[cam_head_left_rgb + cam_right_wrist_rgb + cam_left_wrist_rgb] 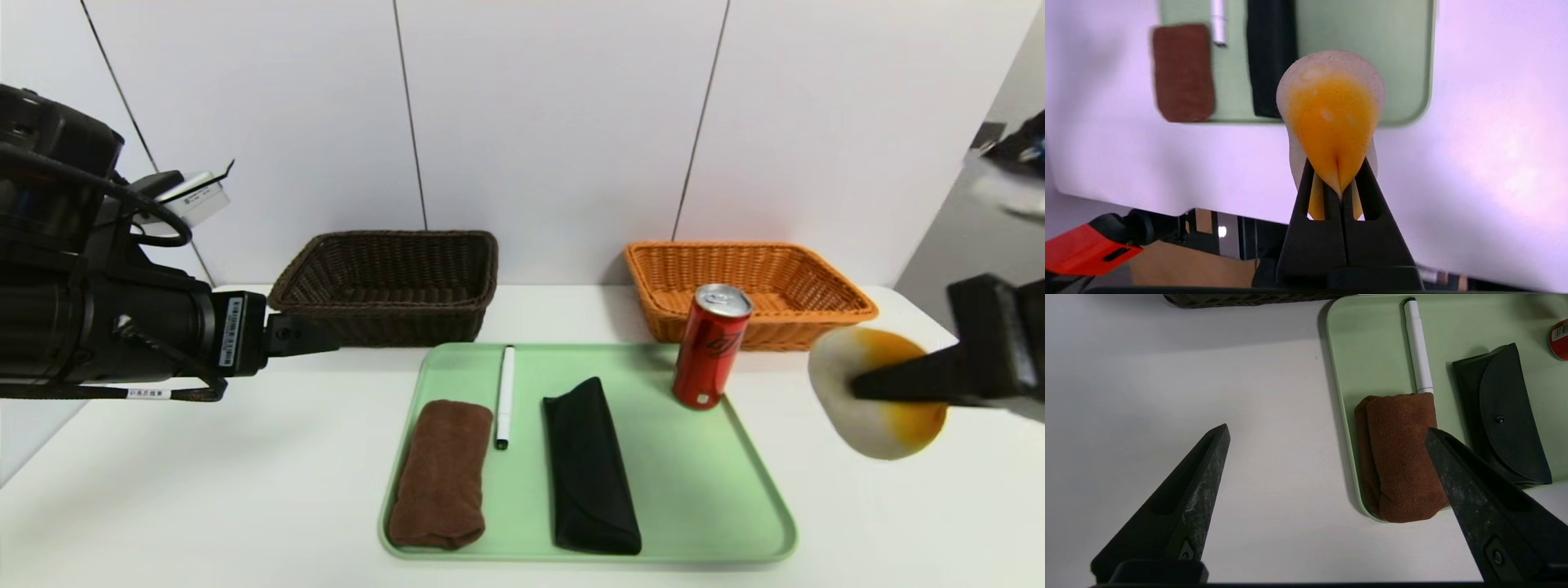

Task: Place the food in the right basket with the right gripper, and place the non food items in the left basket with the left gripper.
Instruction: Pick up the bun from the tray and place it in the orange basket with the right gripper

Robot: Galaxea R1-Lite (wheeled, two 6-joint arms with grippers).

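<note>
My right gripper (857,388) (1337,171) is shut on the pale bun (890,429) (1333,106), squeezing it in the air off the tray's right side, nearer me than the orange right basket (751,286). The red can (710,347) stands upright at the tray's far right. The brown towel (441,474) (1402,457), white marker (505,392) (1419,355) and black case (589,465) (1506,416) lie on the tray. My left gripper (326,333) (1327,428) hangs open above the table, left of the tray, near the dark left basket (388,286).
The light green tray (702,490) lies mid-table on the white tabletop (204,490). Both baskets stand against the white back wall and nothing shows inside them. The table's front edge and the robot's base show in the right wrist view.
</note>
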